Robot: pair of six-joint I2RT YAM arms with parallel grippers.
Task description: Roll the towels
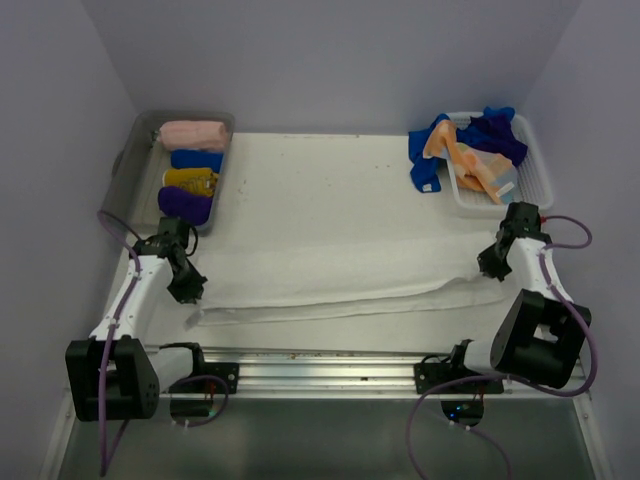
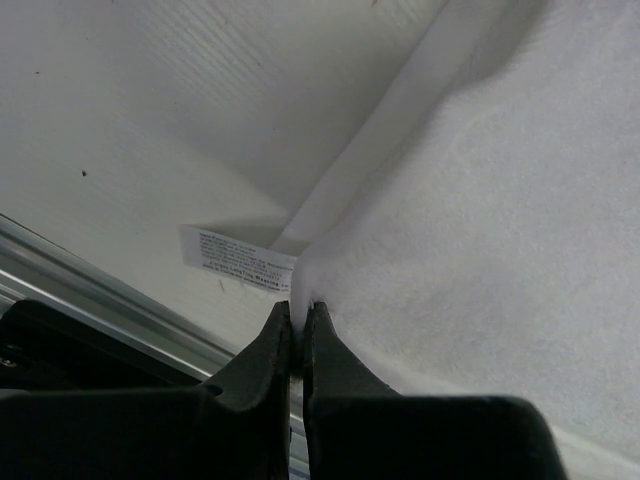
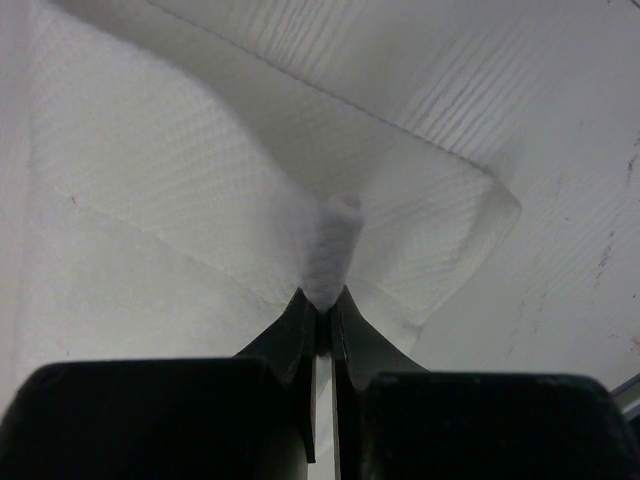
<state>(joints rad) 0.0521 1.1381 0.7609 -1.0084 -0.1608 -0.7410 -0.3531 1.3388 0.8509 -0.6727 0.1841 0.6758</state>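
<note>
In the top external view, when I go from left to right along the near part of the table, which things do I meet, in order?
The left gripper → white towel, lying as a long strip → right gripper. The grey tub and white basket lie farther back, beyond the grippers, so I leave them out.

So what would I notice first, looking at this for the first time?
Probably the long white towel stretched across the near side of the table, pinched at its ends by the left claw and the right claw. Next, the four rolled towels, pink, blue, yellow and purple, lined up in the grey tub at the far left, and the loose blue and orange towels heaped in the white basket at the far right.
</note>
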